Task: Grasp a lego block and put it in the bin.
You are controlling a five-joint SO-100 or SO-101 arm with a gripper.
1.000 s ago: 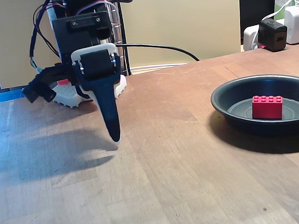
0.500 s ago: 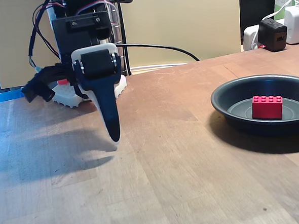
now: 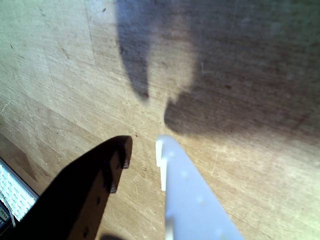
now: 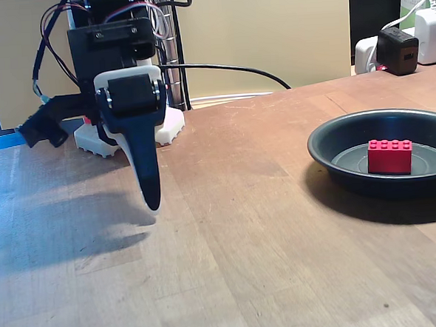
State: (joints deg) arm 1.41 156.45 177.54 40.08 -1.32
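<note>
One pincer (image 4: 151,201) hangs at the left of the fixed view, tips just above the bare tabletop (image 4: 244,228); the wrist view shows its dark and white fingers slightly spread with nothing between them (image 3: 142,150). Far right, the red lego block (image 4: 389,156) sits inside the dark bin (image 4: 329,160).

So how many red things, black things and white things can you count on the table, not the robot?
Red: 1, the lego block
Black: 2, the bin and the charger cube
White: 2, the plug blocks by the charger cube
Total: 5
</note>
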